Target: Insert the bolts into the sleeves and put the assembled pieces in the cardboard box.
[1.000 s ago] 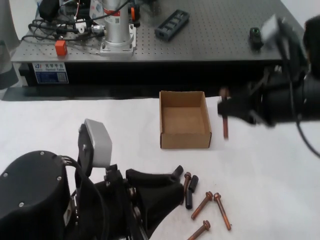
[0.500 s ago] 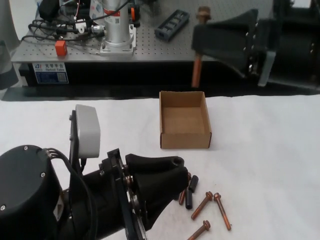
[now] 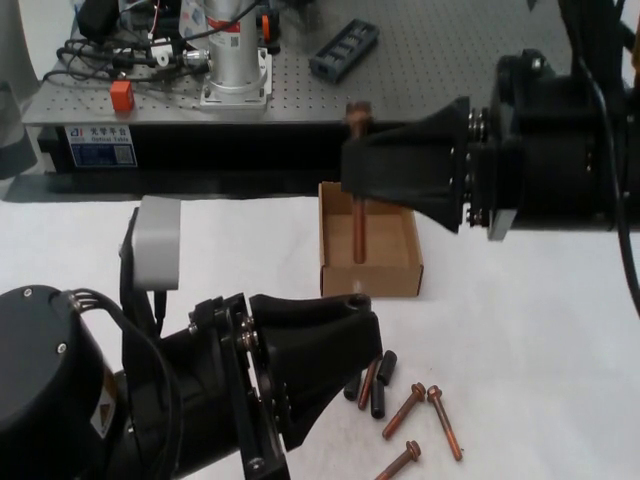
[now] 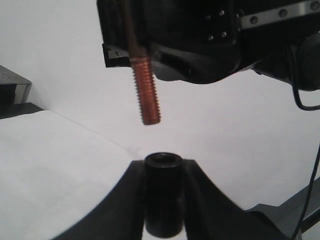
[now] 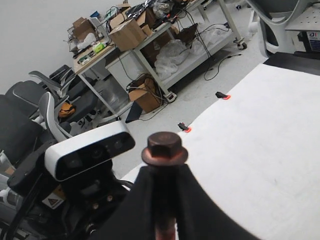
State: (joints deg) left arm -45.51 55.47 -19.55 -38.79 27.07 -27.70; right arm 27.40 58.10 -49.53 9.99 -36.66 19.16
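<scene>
Now copper threaded bolt (image 4: 146, 90) hangs just above black cylindrical sleeve (image 4: 163, 197).
Your right tool (image 3: 358, 165), clamping it, swung in; left tool (image 4: 164, 172) pinches sleeve: insert next.

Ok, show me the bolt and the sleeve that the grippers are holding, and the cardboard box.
bolt (image 4: 145, 90), left wrist view, on its threaded end.
sleeve (image 4: 163, 200), left wrist view, on its side wall.
cardboard box (image 3: 370, 281), high view, on its front wall.
</scene>
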